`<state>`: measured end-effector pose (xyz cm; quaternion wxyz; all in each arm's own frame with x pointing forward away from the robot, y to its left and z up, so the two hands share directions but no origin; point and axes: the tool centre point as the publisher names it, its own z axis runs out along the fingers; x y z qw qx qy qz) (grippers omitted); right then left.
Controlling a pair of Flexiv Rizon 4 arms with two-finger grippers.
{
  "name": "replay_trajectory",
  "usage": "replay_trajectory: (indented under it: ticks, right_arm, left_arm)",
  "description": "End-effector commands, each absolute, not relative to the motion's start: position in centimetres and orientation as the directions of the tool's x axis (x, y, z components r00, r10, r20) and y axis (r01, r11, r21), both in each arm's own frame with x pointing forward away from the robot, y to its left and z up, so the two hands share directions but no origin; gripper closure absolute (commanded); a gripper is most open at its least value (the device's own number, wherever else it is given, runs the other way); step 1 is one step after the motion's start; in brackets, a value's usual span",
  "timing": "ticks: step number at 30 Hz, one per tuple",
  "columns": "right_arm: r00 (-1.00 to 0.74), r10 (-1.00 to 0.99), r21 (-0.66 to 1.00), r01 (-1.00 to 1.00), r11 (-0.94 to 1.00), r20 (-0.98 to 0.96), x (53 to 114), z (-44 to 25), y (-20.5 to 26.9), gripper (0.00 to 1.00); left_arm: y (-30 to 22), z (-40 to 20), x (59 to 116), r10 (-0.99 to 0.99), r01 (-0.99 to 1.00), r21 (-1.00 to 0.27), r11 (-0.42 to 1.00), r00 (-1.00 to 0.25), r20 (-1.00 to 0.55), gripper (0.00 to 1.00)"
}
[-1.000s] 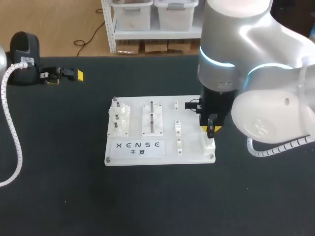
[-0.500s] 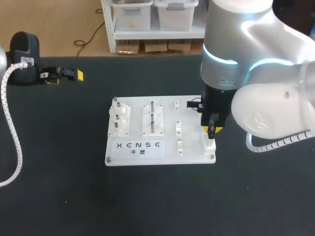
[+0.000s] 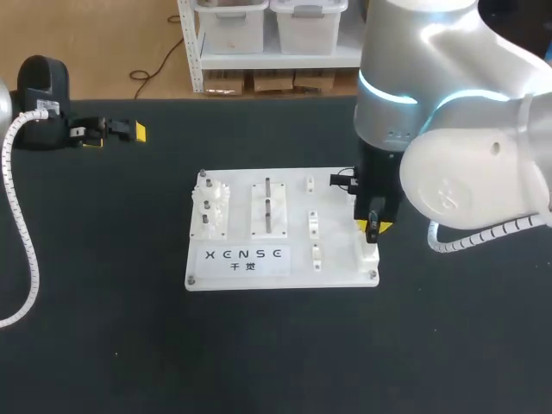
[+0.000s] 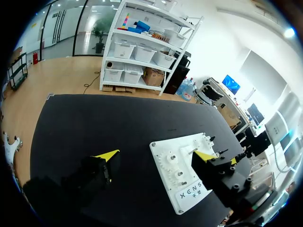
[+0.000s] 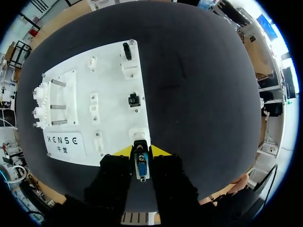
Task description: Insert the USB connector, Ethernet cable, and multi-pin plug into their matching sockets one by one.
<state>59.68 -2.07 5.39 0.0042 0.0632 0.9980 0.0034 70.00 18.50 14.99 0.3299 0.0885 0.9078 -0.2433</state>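
Note:
The white socket board (image 3: 259, 274) lies in the middle of the table. My right gripper (image 3: 373, 227) hangs over its front right corner, shut on the multi-pin plug (image 5: 141, 167), whose blue pin face shows between the yellow fingertips (image 5: 124, 151). Straight ahead of the plug sits a white socket block (image 5: 140, 135). Further along the board are a black square socket (image 5: 134, 100) and a black connector (image 5: 127, 49) standing in a white holder; the connector (image 3: 342, 180) is hidden in the head view. My left gripper (image 3: 112, 134) rests at the table's far left back, open and empty (image 4: 156, 156).
White gears on posts (image 3: 210, 207) and three metal pins (image 3: 267, 205) stand on the board's left half, and small white clips (image 3: 313, 224) run down its middle. A corrugated white hose (image 3: 19, 224) trails along the left side. Bare black tabletop surrounds the board.
My right arm has shifted slightly to the right, and the plug stays held over the board's front right corner. The left arm has not moved.

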Motion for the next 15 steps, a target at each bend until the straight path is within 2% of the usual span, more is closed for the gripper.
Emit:
replay_trajectory:
  ticks: [1,15]
  right_arm:
    - [-0.992,0.12,-0.017,0.121,0.993,-0.03,59.15,3.76,-2.33,1.0]
    - [-0.993,0.11,-0.017,0.111,0.994,-0.052,59.14,4.21,-2.31,1.0]
  left_arm:
    - [18.5,15.0,70.0,0.0,0.321,-0.383,0.866,-0.767,-0.642,0.0]
    - [18.5,15.0,70.0,0.0,0.321,-0.383,0.866,-0.767,-0.642,0.0]
